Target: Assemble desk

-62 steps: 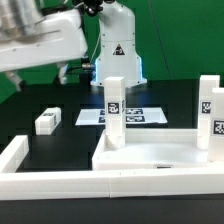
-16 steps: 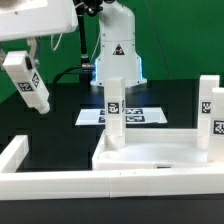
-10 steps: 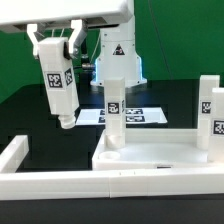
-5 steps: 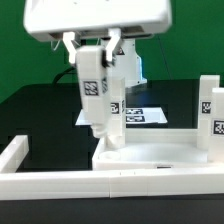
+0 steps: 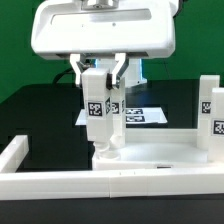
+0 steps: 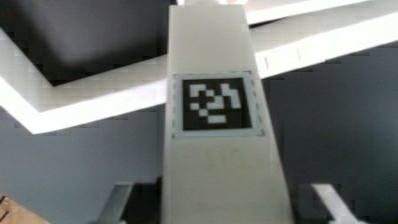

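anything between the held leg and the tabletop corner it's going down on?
Nothing visible. The gripper holds the leg upright, its lower end at the tabletop near the exterior view's left corner. An already standing leg is right behind it, overlapping in this view; whether they touch can't be told.

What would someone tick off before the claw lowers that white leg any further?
1. Leg held: ok. The claw has a finger on each side of the held leg.
2. Leg upright: ok in the exterior view.
3. Leg over the tabletop corner on the exterior view's left: looks ok, with its lower end near the rim.
4. Lined up with the corner hole: cannot tell, the hole is hidden behind the leg.
5. Clear of the standing leg behind: cannot tell, the two overlap in this view.
6. Far leg out of the way: ok.
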You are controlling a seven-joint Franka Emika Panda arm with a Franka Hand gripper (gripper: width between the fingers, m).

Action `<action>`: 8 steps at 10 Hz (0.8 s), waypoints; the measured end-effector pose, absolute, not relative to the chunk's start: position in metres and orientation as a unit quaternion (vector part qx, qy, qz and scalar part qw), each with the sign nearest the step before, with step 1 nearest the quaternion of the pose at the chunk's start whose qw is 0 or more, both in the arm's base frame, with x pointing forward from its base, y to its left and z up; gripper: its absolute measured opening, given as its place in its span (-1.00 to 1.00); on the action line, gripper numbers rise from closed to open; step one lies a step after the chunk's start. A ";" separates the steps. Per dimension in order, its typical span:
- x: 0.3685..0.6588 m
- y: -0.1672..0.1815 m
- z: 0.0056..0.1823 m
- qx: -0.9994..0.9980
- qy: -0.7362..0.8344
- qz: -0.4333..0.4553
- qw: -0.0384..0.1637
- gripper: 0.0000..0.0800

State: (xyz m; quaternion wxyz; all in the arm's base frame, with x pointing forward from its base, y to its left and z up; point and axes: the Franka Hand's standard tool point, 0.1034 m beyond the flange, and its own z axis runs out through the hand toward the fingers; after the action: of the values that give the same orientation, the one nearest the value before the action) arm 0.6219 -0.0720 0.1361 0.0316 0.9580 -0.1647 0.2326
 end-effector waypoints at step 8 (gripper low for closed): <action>0.625 -0.057 0.116 0.960 -0.150 0.235 0.039 -0.28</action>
State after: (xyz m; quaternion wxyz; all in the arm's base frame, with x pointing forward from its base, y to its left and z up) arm 0.6245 -0.0573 0.1156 0.0386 0.9596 -0.1498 0.2350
